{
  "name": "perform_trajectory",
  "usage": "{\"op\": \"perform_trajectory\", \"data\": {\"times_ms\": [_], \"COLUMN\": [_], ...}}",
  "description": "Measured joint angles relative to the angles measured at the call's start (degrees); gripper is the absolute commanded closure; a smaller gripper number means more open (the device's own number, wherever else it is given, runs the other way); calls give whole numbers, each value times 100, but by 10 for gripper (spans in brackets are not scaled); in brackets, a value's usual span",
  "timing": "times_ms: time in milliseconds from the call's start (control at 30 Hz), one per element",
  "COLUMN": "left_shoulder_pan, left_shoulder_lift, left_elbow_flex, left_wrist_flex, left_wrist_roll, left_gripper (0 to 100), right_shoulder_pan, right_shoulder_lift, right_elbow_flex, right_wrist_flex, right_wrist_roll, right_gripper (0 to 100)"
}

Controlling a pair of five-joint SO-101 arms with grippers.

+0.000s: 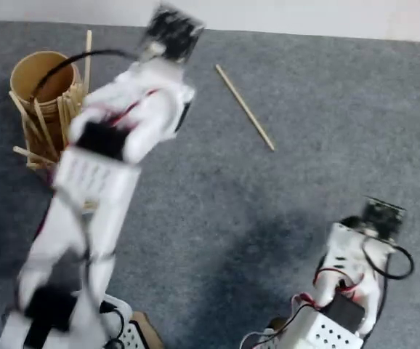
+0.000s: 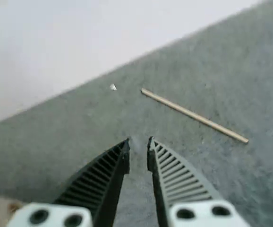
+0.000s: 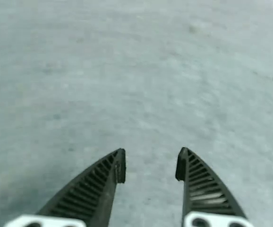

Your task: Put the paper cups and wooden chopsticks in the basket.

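left end effector (image 2: 138, 144) barely parted, right end effector (image 3: 150, 163) released, both empty; arm partly hides the paper cup (image 1: 25, 70).

one paper cup (image 1: 39, 73); one loose chopstick (image 1: 245, 107); two arms (image 1: 115, 145)

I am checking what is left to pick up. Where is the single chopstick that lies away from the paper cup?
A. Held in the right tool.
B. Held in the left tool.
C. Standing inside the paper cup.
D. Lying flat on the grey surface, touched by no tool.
D: the chopstick lies flat on the grey surface, ahead of the empty left tool, and the right tool holds nothing either.
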Motion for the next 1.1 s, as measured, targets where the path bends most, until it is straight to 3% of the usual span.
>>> {"op": "perform_trajectory", "data": {"times_ms": [200, 367, 700, 1100], "left_shoulder_pan": [-35, -9, 70, 457], "left_shoulder_lift": [2681, 4712, 8193, 8475], "left_elbow_flex": [-2171, -4457, -8299, -8774], "left_wrist_flex": [475, 985, 932, 2242], "left_wrist_roll": [-325, -633, -677, -677], "left_gripper": [744, 741, 741, 769], "right_shoulder_pan": [501, 475, 413, 404], "right_shoulder_lift": [0, 0, 0, 0], "right_elbow_flex": [0, 0, 0, 0], "right_wrist_flex": [220, 369, 369, 369], "right_wrist_roll": [-35, -35, -35, -35], "right_gripper": [807, 807, 807, 807]}}
